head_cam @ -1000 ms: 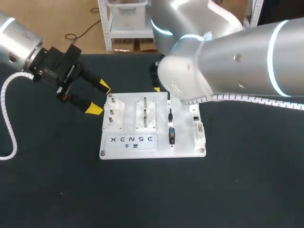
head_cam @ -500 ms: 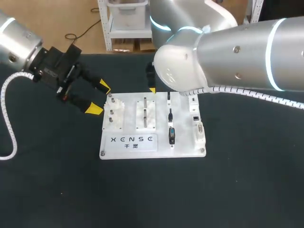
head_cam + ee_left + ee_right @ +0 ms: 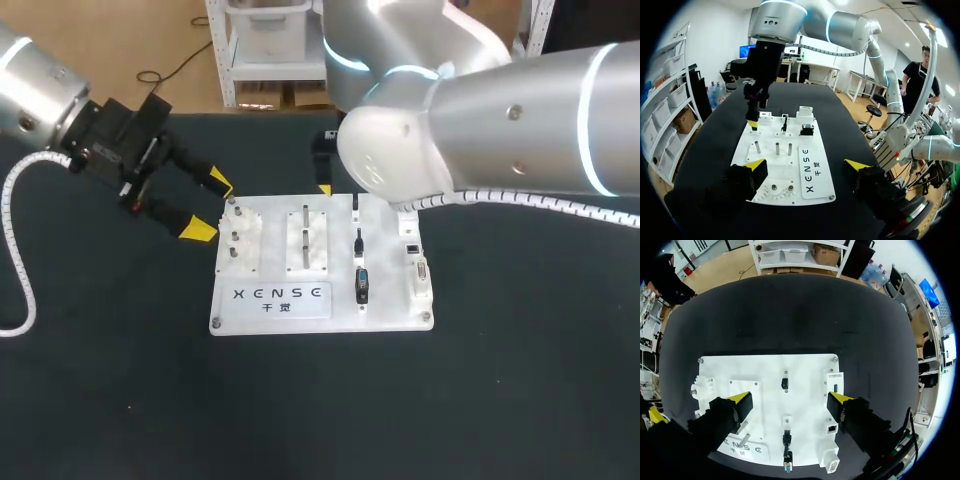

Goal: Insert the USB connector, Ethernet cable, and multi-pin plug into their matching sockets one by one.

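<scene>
A: What is seen to have changed over the last second?

B: Only the right arm is shifted. It is swung a little toward the left side of the white board [image 3: 270, 312] and then brought partway back. The right gripper [image 3: 788, 404] is now held above the board, fingers apart, nothing between them. The left gripper [image 3: 208, 206] is kept where it was, just beside the board's far left corner, spread wide and empty.

A: And the plugs?

B: None is moved. The USB connector [image 3: 355, 204], Ethernet cable [image 3: 358, 240] and multi-pin plug [image 3: 362, 286] are left in their row on the board, beside the sockets [image 3: 417, 268] along its right edge. The board itself is unmoved on the counter [image 3: 100, 400].

A: What is meant for the task?

B: No grasp is made yet. The first pick is judged to be only in preparation, with all three insertions outstanding.
</scene>
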`<state>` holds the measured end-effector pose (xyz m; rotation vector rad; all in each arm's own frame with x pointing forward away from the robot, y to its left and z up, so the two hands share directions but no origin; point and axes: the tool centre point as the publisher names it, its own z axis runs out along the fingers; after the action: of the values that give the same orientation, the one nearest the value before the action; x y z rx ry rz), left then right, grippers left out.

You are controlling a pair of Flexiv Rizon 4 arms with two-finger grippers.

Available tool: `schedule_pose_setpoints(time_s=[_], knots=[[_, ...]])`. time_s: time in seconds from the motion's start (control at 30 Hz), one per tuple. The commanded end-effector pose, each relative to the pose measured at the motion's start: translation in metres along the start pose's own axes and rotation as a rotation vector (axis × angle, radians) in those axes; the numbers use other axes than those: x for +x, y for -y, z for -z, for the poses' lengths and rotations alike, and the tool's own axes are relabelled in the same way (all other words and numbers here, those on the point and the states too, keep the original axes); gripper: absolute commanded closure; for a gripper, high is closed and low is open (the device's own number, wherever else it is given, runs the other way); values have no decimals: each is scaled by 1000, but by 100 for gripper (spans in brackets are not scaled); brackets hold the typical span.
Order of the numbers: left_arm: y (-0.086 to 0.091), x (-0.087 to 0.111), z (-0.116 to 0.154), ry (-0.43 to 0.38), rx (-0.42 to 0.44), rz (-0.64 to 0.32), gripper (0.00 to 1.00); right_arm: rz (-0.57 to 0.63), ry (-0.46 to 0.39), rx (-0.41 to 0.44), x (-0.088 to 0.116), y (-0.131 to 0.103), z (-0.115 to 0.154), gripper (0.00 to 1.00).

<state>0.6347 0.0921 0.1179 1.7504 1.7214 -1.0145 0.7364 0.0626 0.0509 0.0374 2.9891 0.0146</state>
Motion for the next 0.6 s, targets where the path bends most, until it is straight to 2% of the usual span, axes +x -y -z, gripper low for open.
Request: schedule_pose_setpoints(time_s=[0.03, 0.27, 0.6], knots=[[-1, 1, 0, 1, 3, -3, 0, -2, 9, -2, 3, 2, 1, 0], [-1, 1, 0, 1, 3, -3, 0, -2, 9, -2, 3, 2, 1, 0], [-1, 1, 0, 1, 3, -3, 0, -19, -22, 6, -4, -8, -13, 0]])
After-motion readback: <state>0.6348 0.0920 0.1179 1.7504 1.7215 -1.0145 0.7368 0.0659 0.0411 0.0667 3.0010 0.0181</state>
